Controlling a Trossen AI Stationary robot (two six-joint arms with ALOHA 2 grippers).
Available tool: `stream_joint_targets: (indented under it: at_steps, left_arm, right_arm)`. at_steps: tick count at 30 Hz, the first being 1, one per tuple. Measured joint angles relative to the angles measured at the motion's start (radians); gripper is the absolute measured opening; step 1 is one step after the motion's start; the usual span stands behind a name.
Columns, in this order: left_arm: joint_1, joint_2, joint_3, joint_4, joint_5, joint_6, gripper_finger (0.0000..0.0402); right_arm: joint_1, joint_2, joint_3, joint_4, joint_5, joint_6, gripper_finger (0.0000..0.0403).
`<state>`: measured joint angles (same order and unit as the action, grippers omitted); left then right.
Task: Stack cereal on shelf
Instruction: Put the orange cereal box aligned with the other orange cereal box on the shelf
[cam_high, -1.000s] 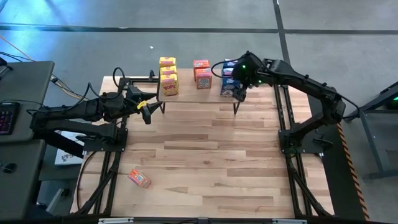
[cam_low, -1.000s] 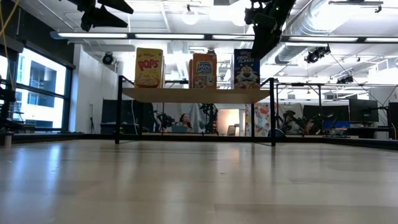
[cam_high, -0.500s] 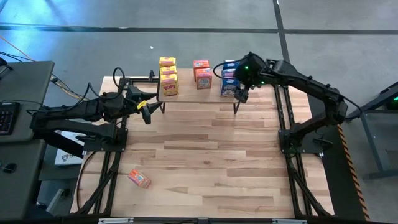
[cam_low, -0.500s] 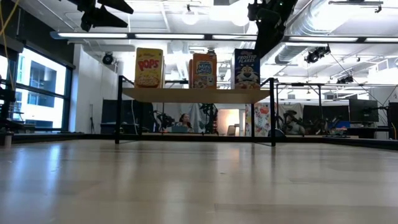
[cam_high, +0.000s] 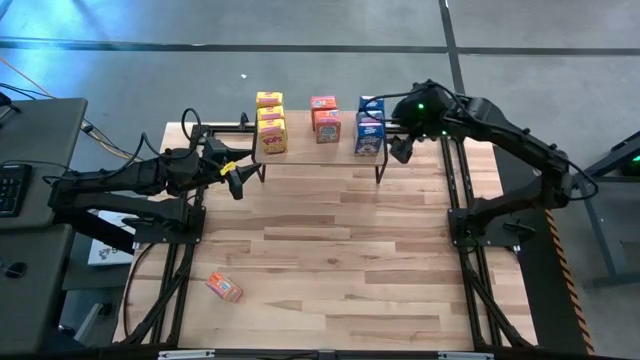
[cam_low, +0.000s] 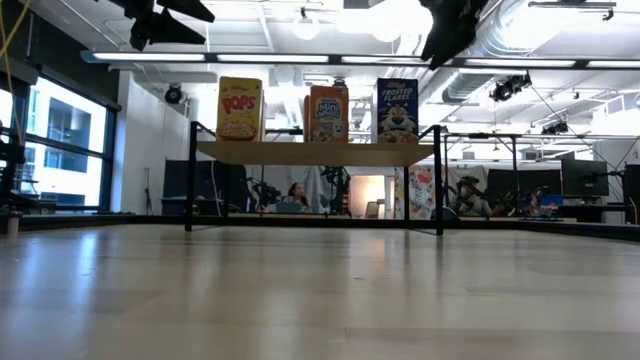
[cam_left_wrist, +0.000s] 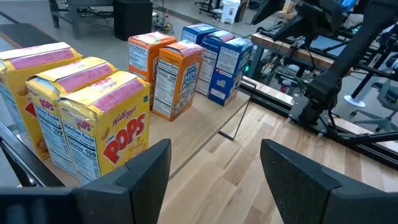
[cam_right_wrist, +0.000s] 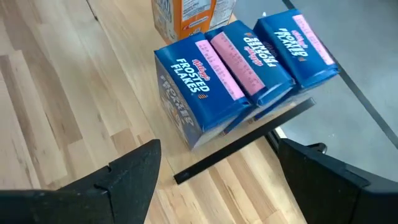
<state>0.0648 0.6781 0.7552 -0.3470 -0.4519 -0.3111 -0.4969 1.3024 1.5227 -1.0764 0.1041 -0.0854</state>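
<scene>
Item: orange-red cereal box (cam_high: 224, 288), lying flat near the table's front-left, well apart from the shelf (cam_high: 320, 152). Probably light, crushable cardboard; I'd grip its broad faces. My left gripper (cam_high: 237, 182) and right gripper (cam_high: 401, 149): spread, empty.

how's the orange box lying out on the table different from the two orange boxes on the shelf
The stray orange box lies flat and askew on the tabletop, near the front left; the two shelved orange boxes stand upright on the shelf. It sits alone, while they line up one behind the other between yellow and blue rows. All three look like the same small orange cereal box.
</scene>
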Motion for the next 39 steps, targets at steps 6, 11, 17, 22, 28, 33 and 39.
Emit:
stream_joint_targets:
  at_steps: [6,11,17,22,28,33,39]
  left_arm:
    - [0.0,0.0,0.0,0.0,0.0,0.0,0.0239]
    - [0.0,0.0,0.0,0.0,0.0,0.0,0.0239]
    - [0.0,0.0,0.0,0.0,0.0,0.0,0.0239]
    - [0.0,0.0,0.0,0.0,0.0,0.0,0.0239]
    - [0.0,0.0,0.0,0.0,0.0,0.0,0.0239]
    - [0.0,0.0,0.0,0.01,0.0,0.0,0.0239]
    - [0.0,0.0,0.0,0.008,0.0,0.0,0.0239]
  right_arm:
    - [0.023,-0.035,0.0,-0.051,0.001,0.019,0.0317]
    - [0.073,-0.057,0.0,-0.089,0.001,0.068,0.0317]
    - [0.144,-0.08,0.0,-0.103,0.001,0.141,0.0317]
    - [0.221,-0.082,0.0,-0.125,0.044,0.206,0.0317]
    - [0.344,-0.081,0.0,-0.194,0.187,0.34,0.0317]
    - [0.464,-0.081,0.0,-0.212,0.276,0.457,0.0317]
    - [0.578,-0.081,0.0,-0.218,0.368,0.587,0.0317]
